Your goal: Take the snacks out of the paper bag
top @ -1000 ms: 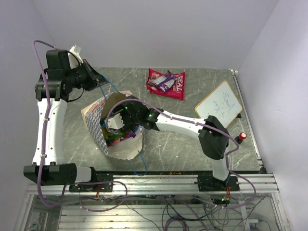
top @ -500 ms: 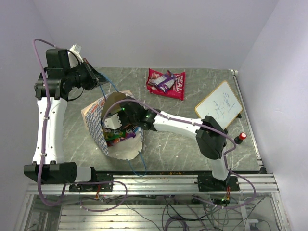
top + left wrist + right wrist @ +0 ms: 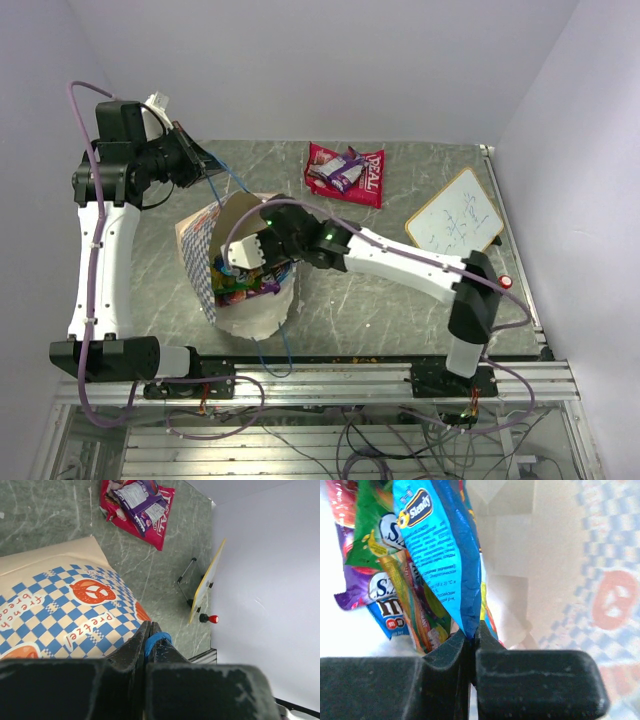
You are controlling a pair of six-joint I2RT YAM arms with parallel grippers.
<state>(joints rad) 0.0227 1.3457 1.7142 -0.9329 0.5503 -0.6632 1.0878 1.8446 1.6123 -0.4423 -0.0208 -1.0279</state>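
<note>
The cream paper bag [image 3: 203,252] with its blue-and-white checkered band lies on its side, mouth towards the near edge. My left gripper [image 3: 203,165] [image 3: 149,626] is shut on its blue cord handle [image 3: 157,640], held up above the bag [image 3: 60,612]. My right gripper [image 3: 257,277] [image 3: 472,630] reaches into the mouth and is shut on the lower corner of a blue packet [image 3: 442,550]. Around it lie green [image 3: 362,545], purple [image 3: 349,594] and other snacks [image 3: 238,287]. A crimson "REAL" bag [image 3: 366,182] [image 3: 161,524] with a purple pouch [image 3: 340,168] [image 3: 142,500] on it lies on the table at the back.
A small whiteboard [image 3: 455,215] [image 3: 207,577] stands at the right side of the table, with a red knob [image 3: 503,283] [image 3: 213,618] just in front of it. The metal frame rail [image 3: 350,380] runs along the near edge.
My right gripper's jaws have shut on the blue packet inside the bag, and that arm's elbow has swung right. The bag's mouth shifted slightly. The left gripper has kept hold of the handle.
</note>
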